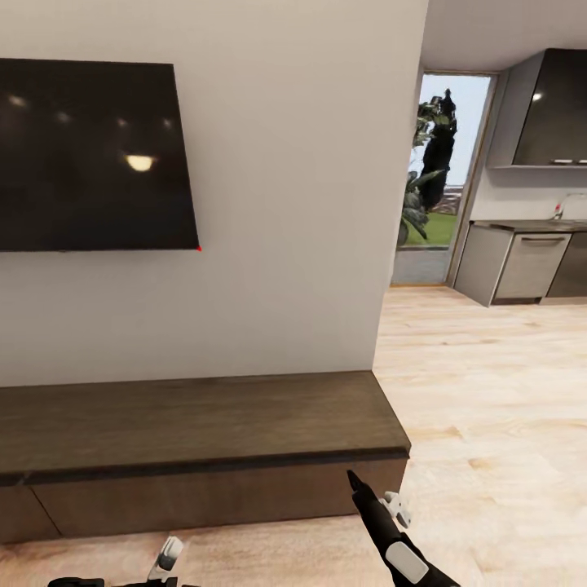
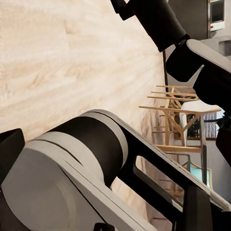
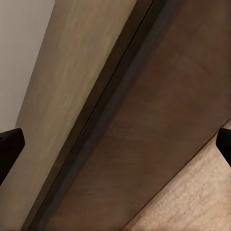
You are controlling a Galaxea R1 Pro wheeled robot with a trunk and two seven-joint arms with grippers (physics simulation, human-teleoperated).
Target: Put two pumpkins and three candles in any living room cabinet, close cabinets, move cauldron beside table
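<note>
Plainly, the cabinet (image 1: 204, 456) stands shut below the wall TV (image 1: 90, 155): stiff, heavy wood with handleless drawer fronts, probably best pulled by the dark groove under its top. Just before its right end, the right gripper (image 1: 377, 497) hangs spread wide and empty; whether the left gripper (image 1: 167, 558) is parted cannot be told.

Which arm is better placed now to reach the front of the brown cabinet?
Probably the right: the right gripper points at the cabinet front near its right end, while the left gripper sits lower, further back.
</note>
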